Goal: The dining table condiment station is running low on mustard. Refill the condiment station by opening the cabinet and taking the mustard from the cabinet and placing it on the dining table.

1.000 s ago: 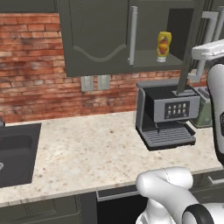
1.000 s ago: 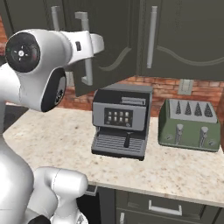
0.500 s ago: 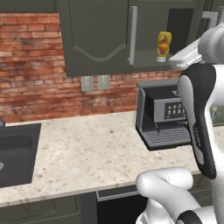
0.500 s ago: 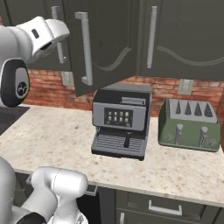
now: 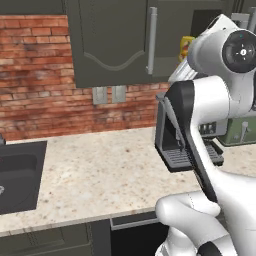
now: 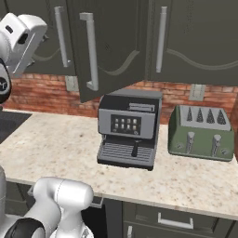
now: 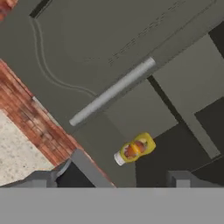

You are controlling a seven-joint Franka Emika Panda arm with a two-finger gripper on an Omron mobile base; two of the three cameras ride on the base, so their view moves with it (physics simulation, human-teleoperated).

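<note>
The cabinet (image 6: 111, 42) hangs above the counter with one door swung open; the closed left door's silver bar handle (image 7: 113, 92) crosses the hand view. The mustard (image 7: 134, 148), a small yellow bottle with an orange-red label, stands on the shelf inside. In the left base view the mustard (image 5: 186, 45) peeks out behind my arm. My gripper (image 7: 111, 181) is open, some way short of the bottle, with nothing between its fingertips (image 7: 41, 179). The dining table is out of view.
A black and silver coffee machine (image 6: 128, 128) stands on the speckled counter (image 6: 56, 144) under the open door. A green toaster (image 6: 202, 132) sits to its right. A dark sink (image 5: 17, 175) lies at the counter's left end, with a brick wall (image 5: 35, 75) behind.
My arm has swung up and across towards the open cabinet, and now covers more of the left base view. The door and the mustard have stayed where they were.
</note>
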